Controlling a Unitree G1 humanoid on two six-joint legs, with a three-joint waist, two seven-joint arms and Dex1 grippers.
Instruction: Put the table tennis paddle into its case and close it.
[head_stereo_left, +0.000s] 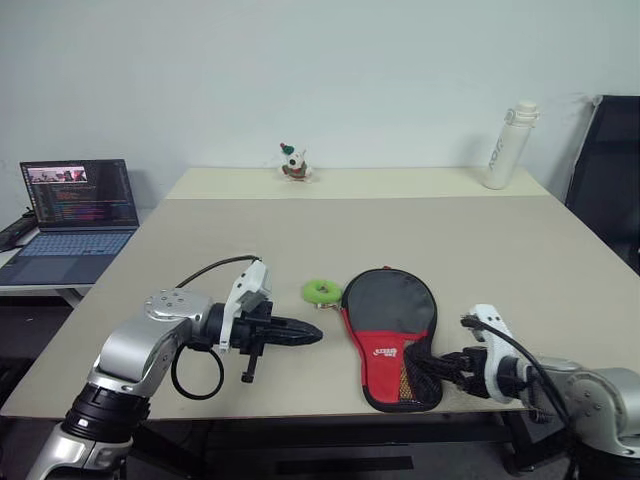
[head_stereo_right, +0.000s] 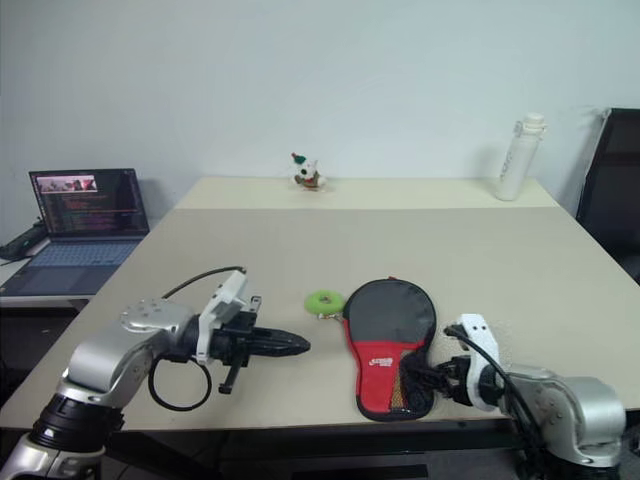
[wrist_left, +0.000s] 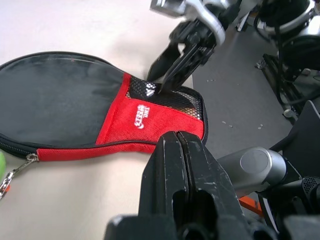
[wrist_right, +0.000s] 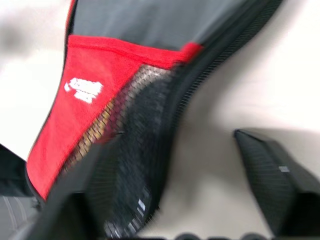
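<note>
The case (head_stereo_left: 390, 330) lies flat on the table (head_stereo_left: 250, 240) near the front edge, its round black part away from me and its red panel with white lettering (wrist_left: 141, 114) toward me. The paddle is hidden; a yellowish-brown patch shows dimly behind the black mesh (wrist_right: 107, 125). My right gripper (head_stereo_left: 424, 366) is open at the case's narrow mesh end. One finger (wrist_right: 90, 200) is over the case's edge and the other finger (wrist_right: 270, 180) is over bare table beside it. To the case's left my left gripper (head_stereo_left: 308, 336) hangs shut and empty, pointing at the case.
A small green ring (head_stereo_left: 321, 291) lies just left of the case's round end. A white bottle (head_stereo_left: 510, 145) and a small figurine (head_stereo_left: 293, 163) stand at the table's far edge. An open laptop (head_stereo_left: 75, 210) sits on a side table at left, a black chair (head_stereo_left: 610, 170) at right.
</note>
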